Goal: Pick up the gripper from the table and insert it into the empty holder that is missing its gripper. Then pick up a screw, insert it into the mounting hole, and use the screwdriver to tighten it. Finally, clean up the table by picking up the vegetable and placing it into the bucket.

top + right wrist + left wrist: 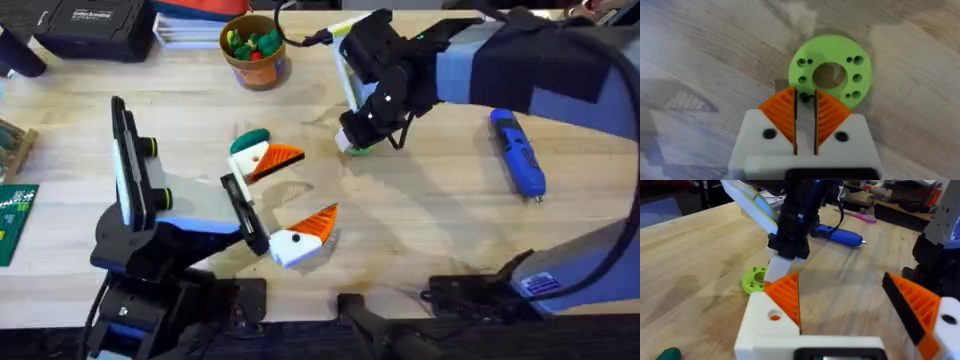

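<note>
Nearest the arms' bases, on the near side of the flat lime-green plastic disc with holes (360, 148), the left gripper (318, 184) lies low over the wooden counter (420, 230) with its jaws spread wide and nothing between them. Both of its fingers carry orange tips, so we judge the first step done: the bright orange ribbed plastic wedge (785, 297) sits on the white angular plastic holder (765, 325). The small dark teal-green rounded toy vegetable (250, 138) lies on the counter to the disc's left-arm side, touching or just beside one white finger, so the clean-up is not yet done. Right over the disc, the right gripper (805, 92) points down with its jaws closed to a thin slit on a small dark piece (805, 98), which we take for a screw. The chunky blue pen-shaped screwdriver (517, 150) lies untouched, well off to the disc's right-arm side, and the round brown-orange bucket (255, 50) stands beyond the disc. The right wrist view gives us the slit and the dark piece, which the arm covers from overhead; the left wrist view gives us the holder's round hole (775, 316), seemingly unscrewed.
</note>
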Available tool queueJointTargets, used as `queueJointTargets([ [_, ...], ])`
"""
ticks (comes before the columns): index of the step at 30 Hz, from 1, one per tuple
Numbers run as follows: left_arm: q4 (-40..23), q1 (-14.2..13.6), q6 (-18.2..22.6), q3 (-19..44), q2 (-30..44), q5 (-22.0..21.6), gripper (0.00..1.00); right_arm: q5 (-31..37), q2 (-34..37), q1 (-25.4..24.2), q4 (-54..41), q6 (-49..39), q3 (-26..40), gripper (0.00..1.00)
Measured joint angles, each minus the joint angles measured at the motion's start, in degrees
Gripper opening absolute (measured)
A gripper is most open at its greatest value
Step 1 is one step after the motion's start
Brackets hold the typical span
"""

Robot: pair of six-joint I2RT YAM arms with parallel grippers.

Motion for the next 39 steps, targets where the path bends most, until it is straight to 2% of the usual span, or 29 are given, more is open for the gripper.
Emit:
queueJointTargets([
  [5, 0.0, 0.0, 0.0, 0.0, 0.0, 0.0, 0.985, 0.4, 0.1, 0.0, 0.4, 0.2, 0.1, 0.141],
  [9, 0.0, 0.0, 0.0, 0.0, 0.0, 0.0, 0.985, 0.4, 0.2, 0.0, 1.2, 0.4, 0.1, 0.012],
  [17, 0.0, 0.0, 0.0, 0.0, 0.0, 0.0, 0.985, 0.9, 0.2, 0.0, 0.6, 0.4, 0.3, 0.007],
  [23, 0.0, 0.0, 0.0, 0.0, 0.0, 0.0, 0.985, 4.6, -2.1, 0.0, -1.6, 0.4, 1.6, 0.007],
  [32, 0.0, 0.0, 0.0, 0.0, 0.0, 0.0, 0.987, 6.4, -7.5, 0.3, -7.6, 0.4, 10.7, 0.006],
  [39, 0.0, 0.0, 0.0, 0.0, 0.0, 0.0, 0.987, 2.8, -6.8, 4.7, -11.3, 0.3, 22.7, 0.006],
])
